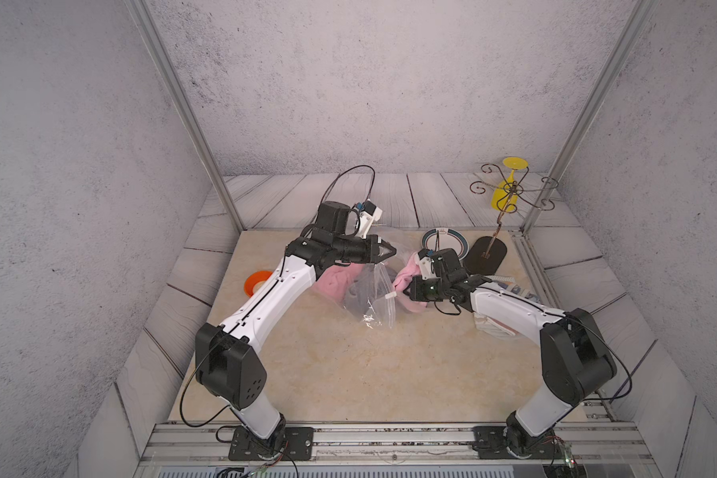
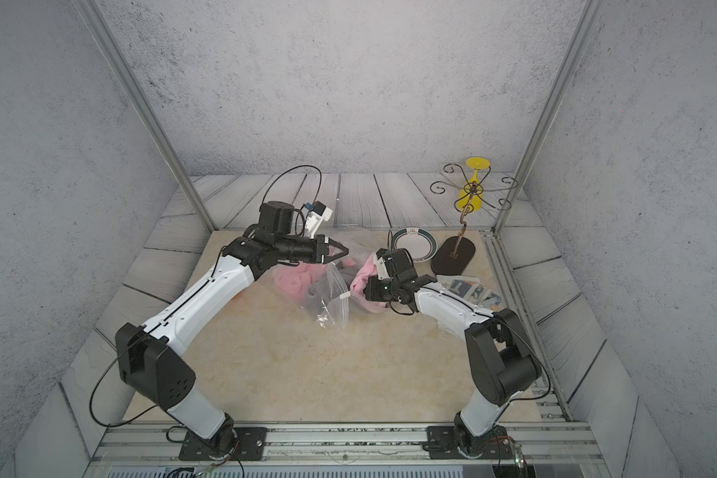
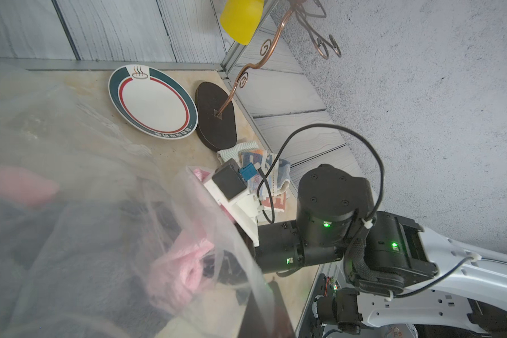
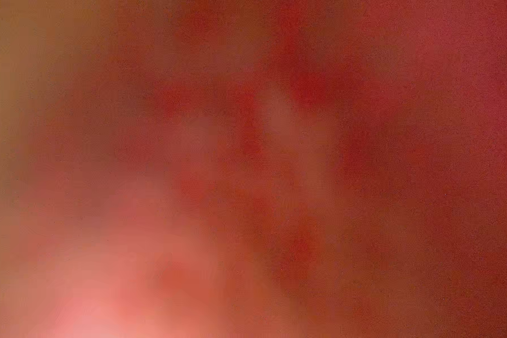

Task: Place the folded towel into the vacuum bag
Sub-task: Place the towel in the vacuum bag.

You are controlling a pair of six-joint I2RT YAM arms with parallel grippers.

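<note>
The vacuum bag (image 1: 373,300) is a crinkly clear bag with a white slider clip (image 1: 390,296), lying mid-table. My left gripper (image 1: 391,251) is shut on its upper edge and holds the mouth up; its film covers the lower left of the left wrist view. The pink folded towel (image 1: 404,276) is bunched at the bag's mouth, over the front of my right gripper (image 1: 405,290). That gripper's fingertips are buried in the towel, shut on it. Pink blur fills the right wrist view. More pink cloth (image 1: 335,282) and a grey cloth lie inside the bag.
A striped plate (image 1: 443,241) and a curly metal rack (image 1: 489,248) with a yellow cup (image 1: 506,194) stand at the back right. A patterned cloth (image 1: 522,291) lies under my right arm. An orange bowl (image 1: 257,282) sits beside my left arm.
</note>
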